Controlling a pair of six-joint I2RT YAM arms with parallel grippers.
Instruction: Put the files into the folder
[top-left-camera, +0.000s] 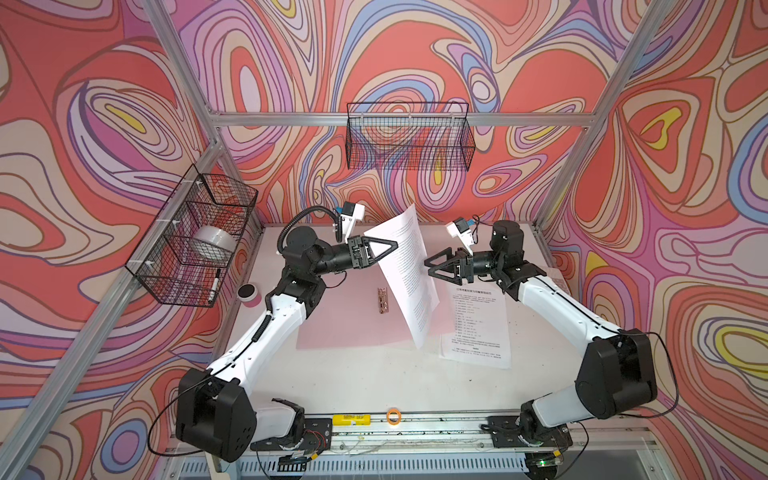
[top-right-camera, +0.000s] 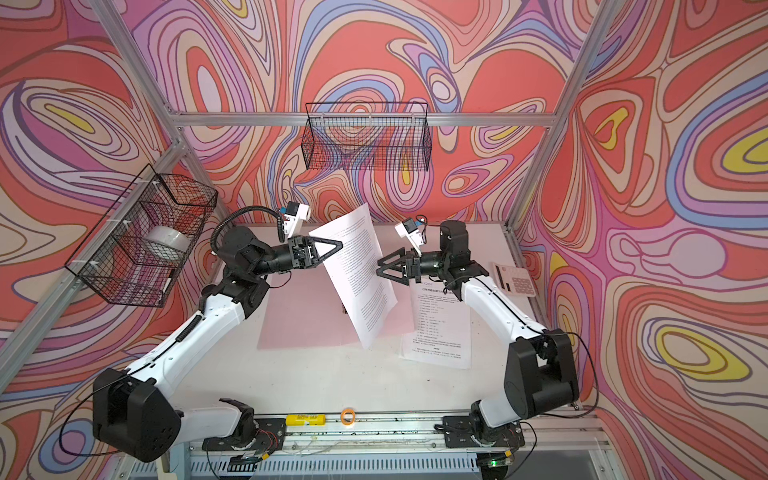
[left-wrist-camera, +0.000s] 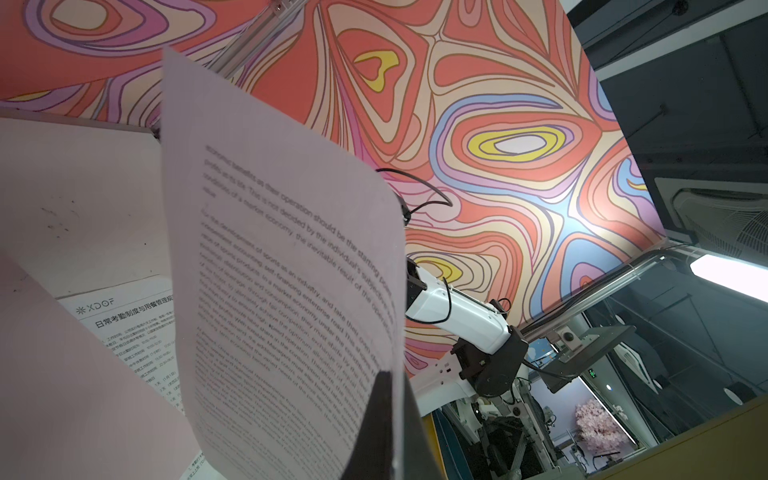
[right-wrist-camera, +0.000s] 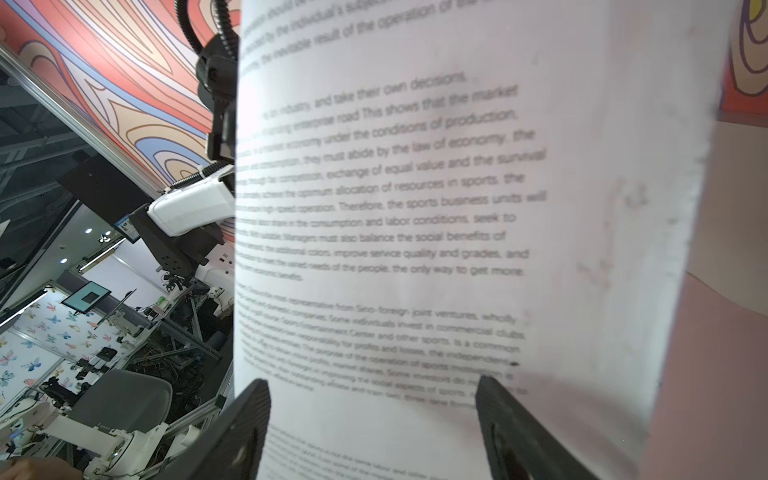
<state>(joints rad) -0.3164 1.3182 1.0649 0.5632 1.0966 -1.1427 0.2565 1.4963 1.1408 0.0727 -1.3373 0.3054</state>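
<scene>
- Two end effectors faced each other above the table (top-left-camera: 374, 386).
- The left end effector (top-left-camera: 394, 244) was squeezed shut on one edge of a printed sheet (top-left-camera: 409, 274). It held the sheet up in the air, tilted.
- The right end effector (top-left-camera: 429, 268) was spread wide, close to the sheet's other side, and gripped nothing.
- The pink folder (top-left-camera: 340, 324) lay open and flat on the table below the lifted sheet, with its metal clip (top-left-camera: 383, 300) showing.
- A second sheet (top-left-camera: 478, 328), with a bold heading, lay flat on the table just beside the folder.
</scene>
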